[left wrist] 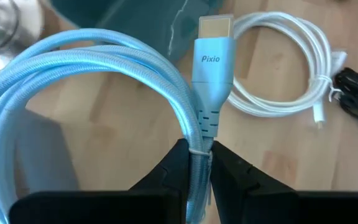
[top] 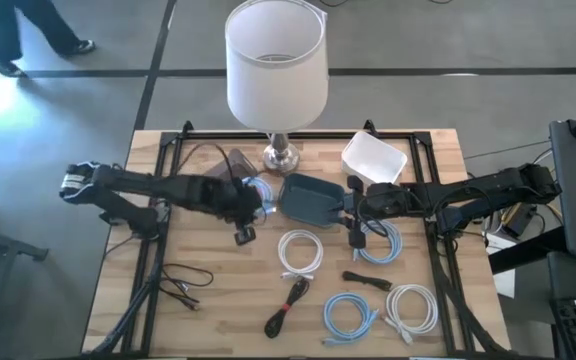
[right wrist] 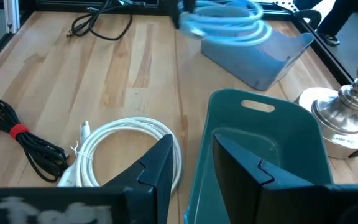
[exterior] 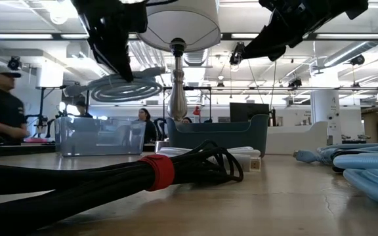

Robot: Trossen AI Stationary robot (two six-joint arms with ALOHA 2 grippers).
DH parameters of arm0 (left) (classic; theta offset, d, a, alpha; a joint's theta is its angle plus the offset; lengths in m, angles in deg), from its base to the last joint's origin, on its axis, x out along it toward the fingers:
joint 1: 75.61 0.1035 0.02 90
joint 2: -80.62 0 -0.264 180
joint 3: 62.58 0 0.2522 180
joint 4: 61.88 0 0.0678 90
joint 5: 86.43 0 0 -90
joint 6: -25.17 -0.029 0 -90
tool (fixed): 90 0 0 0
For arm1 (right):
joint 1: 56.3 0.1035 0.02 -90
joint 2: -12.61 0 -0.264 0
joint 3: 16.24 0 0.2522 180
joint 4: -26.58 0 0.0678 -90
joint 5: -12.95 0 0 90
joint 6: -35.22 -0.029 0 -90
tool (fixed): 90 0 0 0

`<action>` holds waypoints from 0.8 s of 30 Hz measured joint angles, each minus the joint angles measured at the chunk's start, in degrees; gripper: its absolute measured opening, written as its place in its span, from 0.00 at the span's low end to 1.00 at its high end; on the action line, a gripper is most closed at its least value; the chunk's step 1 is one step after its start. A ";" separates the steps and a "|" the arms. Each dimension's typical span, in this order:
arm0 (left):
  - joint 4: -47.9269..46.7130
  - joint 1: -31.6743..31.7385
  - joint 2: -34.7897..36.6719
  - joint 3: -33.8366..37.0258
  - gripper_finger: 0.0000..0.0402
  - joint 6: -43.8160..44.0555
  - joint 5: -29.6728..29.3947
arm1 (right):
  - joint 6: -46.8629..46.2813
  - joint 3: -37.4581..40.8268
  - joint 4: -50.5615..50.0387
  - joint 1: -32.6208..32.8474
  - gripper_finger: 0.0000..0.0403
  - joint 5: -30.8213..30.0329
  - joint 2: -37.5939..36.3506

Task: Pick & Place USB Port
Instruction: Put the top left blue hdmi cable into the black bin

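1. Fingers of the left gripper (left wrist: 197,171) are pinched on the neck of a pale blue braided cable (left wrist: 104,68), just below its moulded plug, which ends in a gold connector (printed "Pixio").
2. The coil hangs off the table, held up beside the lamp's (top: 276,70) metal base and above the clear plastic bin (right wrist: 260,56).
3. The right gripper (right wrist: 191,165) hovers at the rim of the teal bin (right wrist: 266,155), its fingers spread with nothing between them.
4. Risk, as I judge it: the grip is on one side of the coil only, so the springy loop could swing, catch the lamp stem or the bin wall, and slip free or drape over the edge on release.
5. Around them on the pale wooden table (top: 208,330) lie a smooth white coiled cable (top: 300,252), more blue coils (top: 352,314) and a black bundle (exterior: 97,180) cinched with a red band, all limp and easy to snag.
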 joint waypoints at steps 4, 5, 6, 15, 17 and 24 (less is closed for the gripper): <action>-0.73 6.01 2.29 0.00 0.13 -4.15 4.66 | 0.03 0.00 0.00 0.00 0.26 0.00 0.00; -0.74 7.61 2.91 0.00 0.13 -4.77 6.27 | 0.03 0.01 0.00 0.00 0.26 0.02 0.00; -0.75 9.21 3.42 0.03 0.13 -5.24 8.30 | 0.03 0.00 0.00 0.00 0.25 0.01 0.00; -1.38 22.70 4.63 2.88 0.13 -7.11 20.63 | 0.01 0.05 -0.02 0.00 0.26 0.02 0.00; -1.38 25.11 4.53 4.84 0.13 -7.46 21.88 | 0.01 0.13 -0.04 0.00 0.26 0.02 0.00; 4.21 31.61 4.55 11.57 0.13 -6.56 35.10 | 0.01 0.33 -0.09 0.00 0.24 0.02 0.00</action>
